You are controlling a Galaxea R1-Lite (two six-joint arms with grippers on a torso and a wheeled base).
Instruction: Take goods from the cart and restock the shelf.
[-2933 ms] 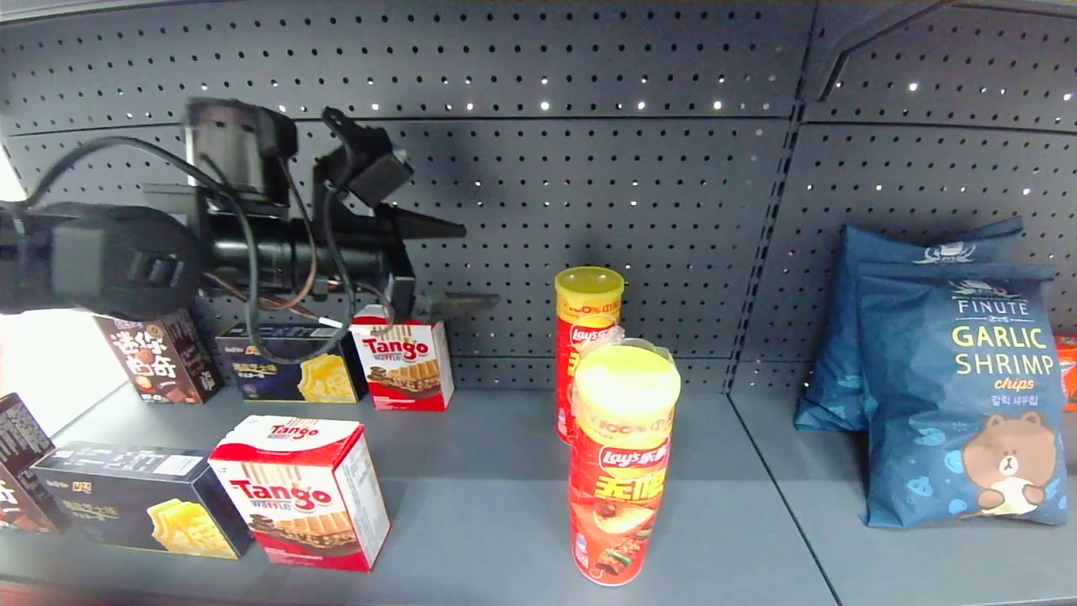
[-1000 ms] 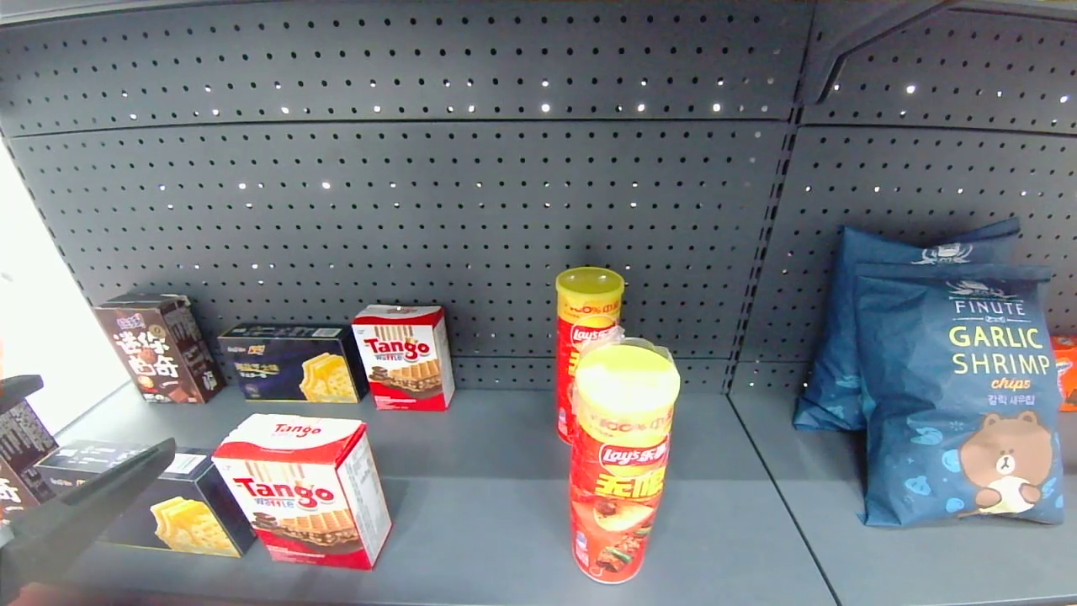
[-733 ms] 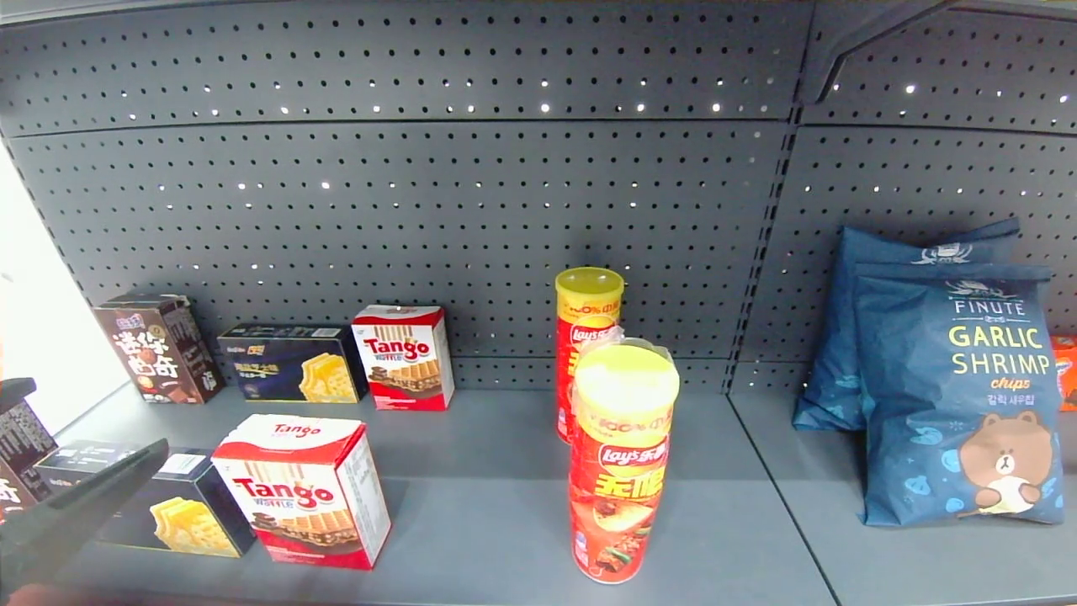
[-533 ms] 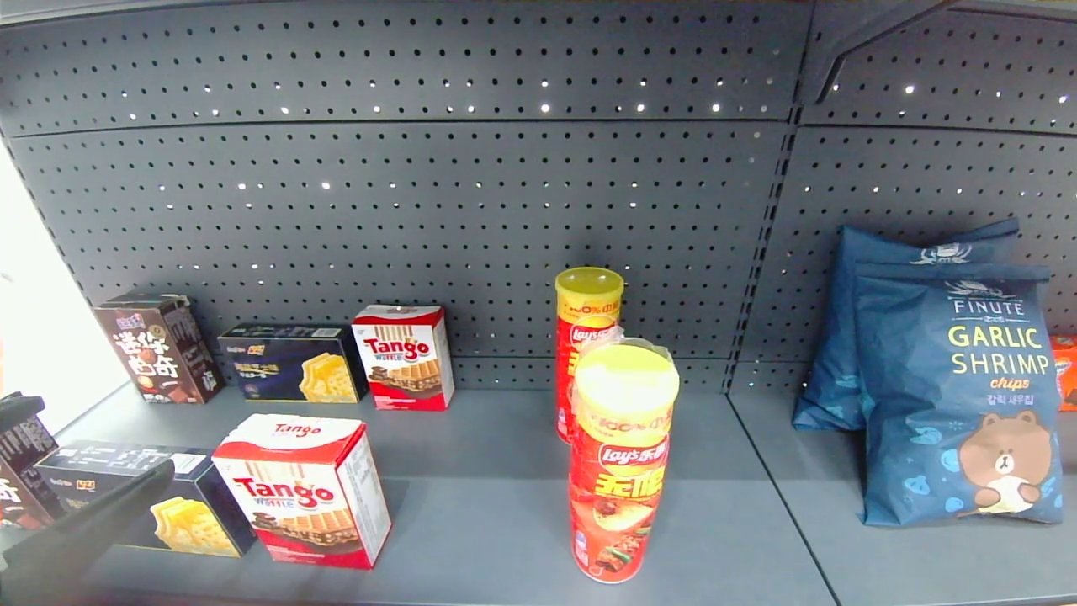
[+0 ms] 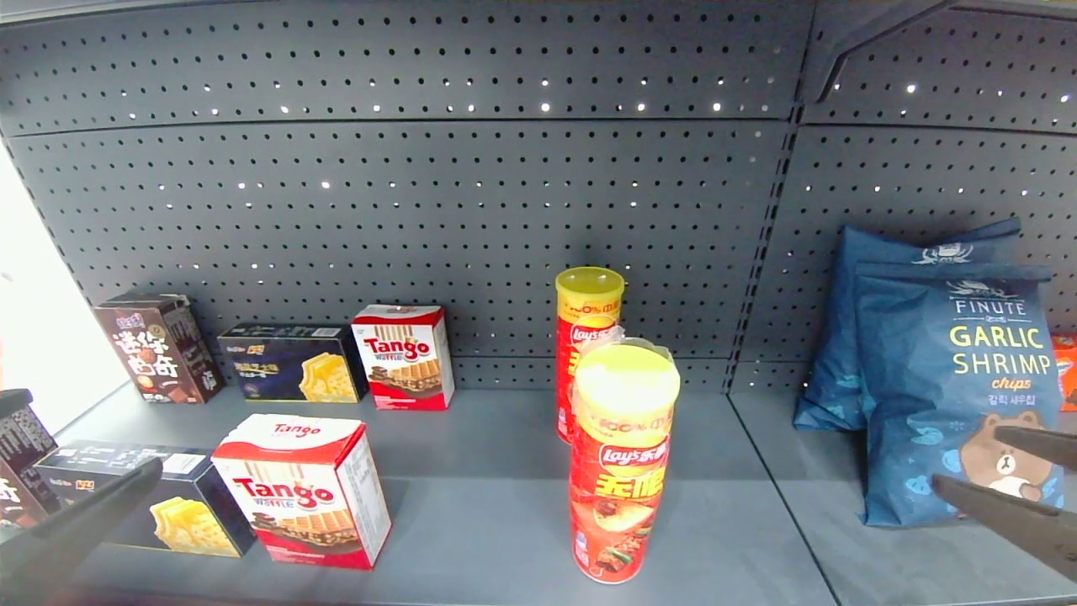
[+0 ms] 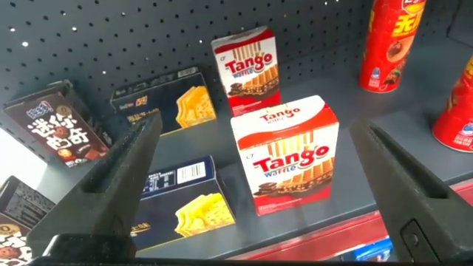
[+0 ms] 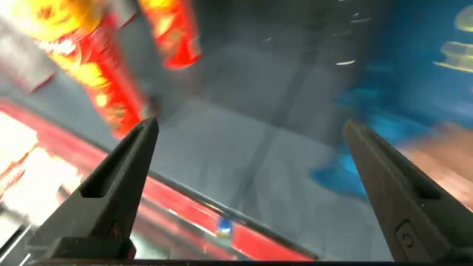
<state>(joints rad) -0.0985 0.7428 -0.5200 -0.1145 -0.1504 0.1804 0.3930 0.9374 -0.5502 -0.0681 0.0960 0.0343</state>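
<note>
— Shelf (image 5: 505, 513) goods, starting from your left tool (image 6: 256, 122): its jaws are spread wide with nothing between them, low at the shelf's front edge. Straight ahead of it stands the front wafer box (image 6: 292, 159), red and white, upright.

— Just left of that box, closest to your tool's left jaw, sits the front dark blue box (image 6: 185, 203).

— Farther back from that tool you have a row along the pegboard (image 5: 421, 210): a brown box (image 6: 55, 122), a second dark blue box (image 6: 166, 100) and a second wafer box (image 6: 247, 63).

— Your right tool (image 5: 966, 456) is spread too and holds nothing. It hangs before the lower part of the front blue bag (image 5: 951, 370). I cannot tell you whether it touches.

— Behind that bag a rear blue bag (image 5: 850, 337) leans at the pegboard. Well off to that tool's left you have two upright red chip cans, the near can (image 5: 623, 463) in front of the far can (image 5: 587, 324).
</note>
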